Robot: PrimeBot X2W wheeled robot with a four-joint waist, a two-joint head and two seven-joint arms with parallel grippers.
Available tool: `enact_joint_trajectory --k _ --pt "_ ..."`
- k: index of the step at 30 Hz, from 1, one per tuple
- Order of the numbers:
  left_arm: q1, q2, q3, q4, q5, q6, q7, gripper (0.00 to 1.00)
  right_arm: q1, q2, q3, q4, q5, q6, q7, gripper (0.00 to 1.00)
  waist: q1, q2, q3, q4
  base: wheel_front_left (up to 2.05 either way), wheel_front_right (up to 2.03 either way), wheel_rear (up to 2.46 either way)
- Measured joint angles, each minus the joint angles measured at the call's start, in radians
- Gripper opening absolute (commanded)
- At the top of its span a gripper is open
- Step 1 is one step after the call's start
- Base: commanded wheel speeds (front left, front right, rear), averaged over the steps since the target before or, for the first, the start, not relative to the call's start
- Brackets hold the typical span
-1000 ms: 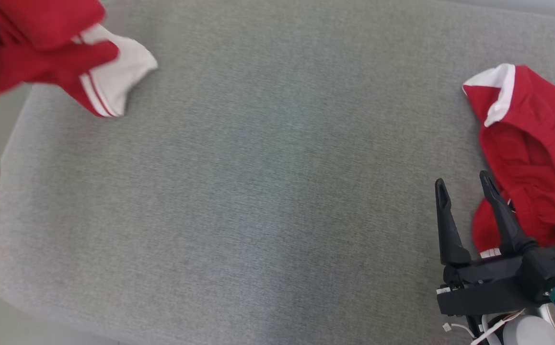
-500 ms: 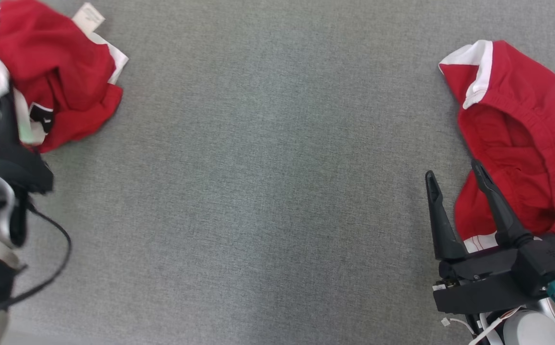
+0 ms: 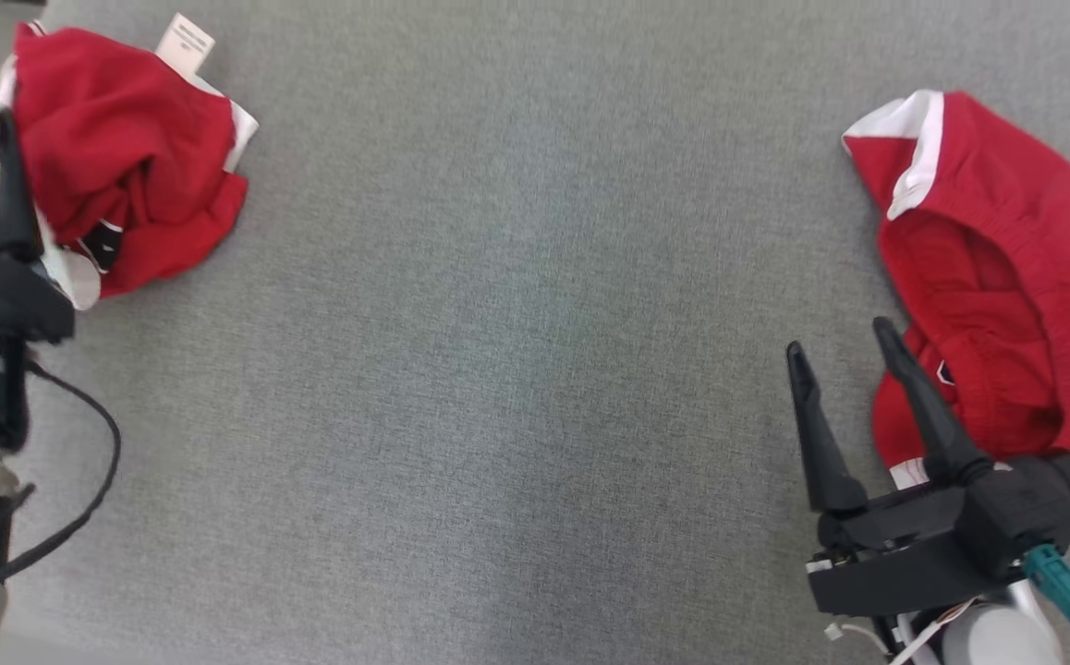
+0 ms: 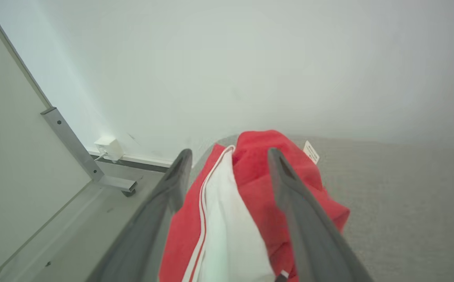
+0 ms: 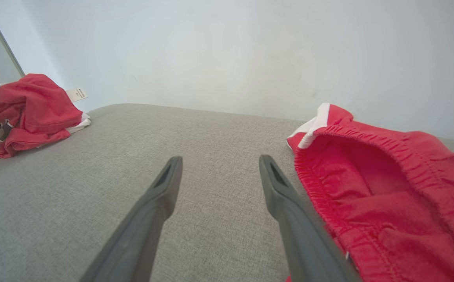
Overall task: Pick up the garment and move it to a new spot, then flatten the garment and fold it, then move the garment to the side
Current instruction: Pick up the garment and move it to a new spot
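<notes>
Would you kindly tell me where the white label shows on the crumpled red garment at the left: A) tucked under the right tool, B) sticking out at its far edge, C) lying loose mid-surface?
B: the white label pokes out past the far edge of the crumpled red garment.

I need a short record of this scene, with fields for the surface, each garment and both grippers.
surface: grey fabric surface
left garment: red and white, bunched, tag showing
right garment: red shorts, elastic waistband gaping
left gripper: open, left garment between its fingers
right gripper: open, empty, beside right garment
</notes>
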Motion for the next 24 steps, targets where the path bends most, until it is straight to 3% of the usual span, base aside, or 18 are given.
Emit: enact_joint_trajectory --k 13,24 --pt "0.103 -0.023 0.064 -0.241 0.141 -0.013 0.0 1.0 0.01 0.039 0.012 0.095 0.035 0.0 -0.088 1.0 -0.0001 -0.0001 -0.129 -0.038 0.0 0.0 0.0" --pt "0.285 -0.091 0.034 -0.327 0.166 -0.018 0.0 1.0 0.067 0.06 -0.032 0.165 0.066 0.0 -0.132 1.0 -0.0002 -0.0001 -0.246 -0.194 0.0 0.0 0.0"
